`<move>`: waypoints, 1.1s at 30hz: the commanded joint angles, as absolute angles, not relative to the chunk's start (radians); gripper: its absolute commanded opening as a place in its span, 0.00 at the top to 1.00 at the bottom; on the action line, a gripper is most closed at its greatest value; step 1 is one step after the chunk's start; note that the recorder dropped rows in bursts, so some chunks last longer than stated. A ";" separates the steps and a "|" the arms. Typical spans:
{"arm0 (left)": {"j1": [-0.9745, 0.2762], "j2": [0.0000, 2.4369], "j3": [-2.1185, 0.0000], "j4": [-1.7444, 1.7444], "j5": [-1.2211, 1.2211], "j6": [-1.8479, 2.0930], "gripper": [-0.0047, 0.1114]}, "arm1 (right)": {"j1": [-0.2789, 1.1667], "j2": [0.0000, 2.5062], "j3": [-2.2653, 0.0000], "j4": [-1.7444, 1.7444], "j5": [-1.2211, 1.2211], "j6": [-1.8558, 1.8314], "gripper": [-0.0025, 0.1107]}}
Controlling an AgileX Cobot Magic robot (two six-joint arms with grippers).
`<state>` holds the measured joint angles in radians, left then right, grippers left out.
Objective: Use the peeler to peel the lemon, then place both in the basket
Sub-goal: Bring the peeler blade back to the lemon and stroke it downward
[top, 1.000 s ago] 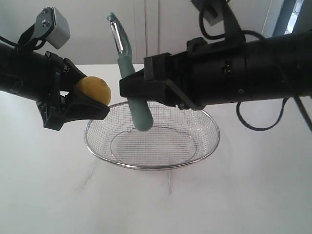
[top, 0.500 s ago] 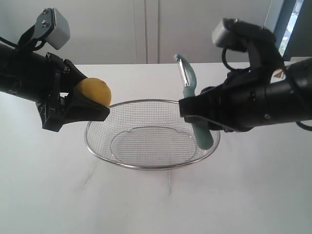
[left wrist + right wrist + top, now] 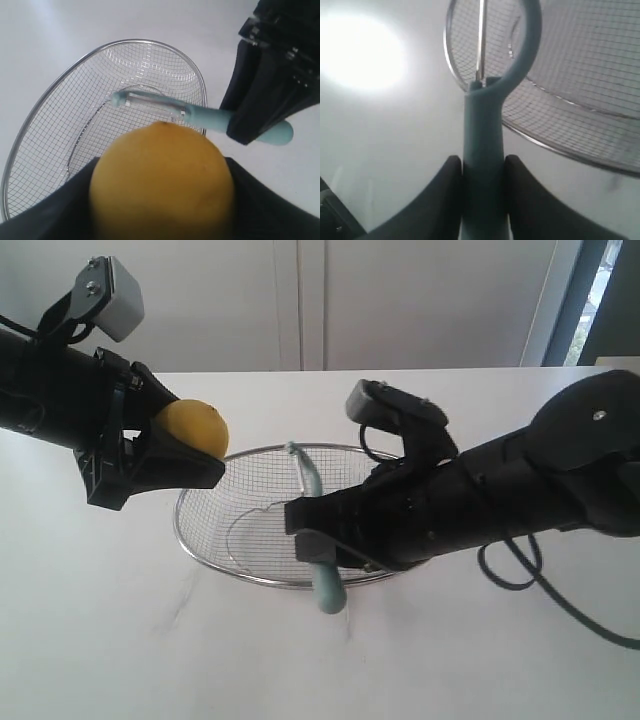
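The lemon [image 3: 190, 426] is held clear of the white bench [image 3: 120, 640], just beside and above the left rim of the basket [image 3: 250, 490], on the side of the bench's left edge. It is clamped between the dark fingers of the left gripper [image 3: 198, 445], which is stopped wide on the fruit; in the left wrist view the lemon [image 3: 162, 182] fills the foreground, with the basket [image 3: 75, 115] seen beyond it. The peeler [image 3: 327, 590] is gripped by its pale teal handle in the right gripper [image 3: 320, 540], whose two fingers are pressed against either side of the handle, as shown in the right wrist view [image 3: 482, 200]. The peeler is carried lengthwise across the basket's near rim: its blade head is raised over the mesh and pointed toward the bench's far edge, while the butt of its handle is projected past the rim toward the near edge. Whether the peeler touches the rim cannot be told. The basket is set upright roughly midway between the bench's left and right edges.
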<state>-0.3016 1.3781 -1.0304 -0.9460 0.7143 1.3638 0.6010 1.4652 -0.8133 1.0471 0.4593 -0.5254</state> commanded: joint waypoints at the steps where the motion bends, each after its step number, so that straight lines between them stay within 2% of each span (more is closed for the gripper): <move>1: -0.303 1.372 -1.025 -0.978 0.733 1.358 0.96 | 0.628 1.503 -0.807 1.319 0.469 -0.777 0.98; 9: -0.303 1.372 -1.025 -0.978 0.733 1.358 0.96 | 0.632 1.520 -0.807 1.548 0.584 -0.983 0.98; 33: -0.303 1.372 -1.025 -0.978 0.733 1.358 0.96 | 0.639 1.560 -0.859 1.574 0.649 -0.988 0.98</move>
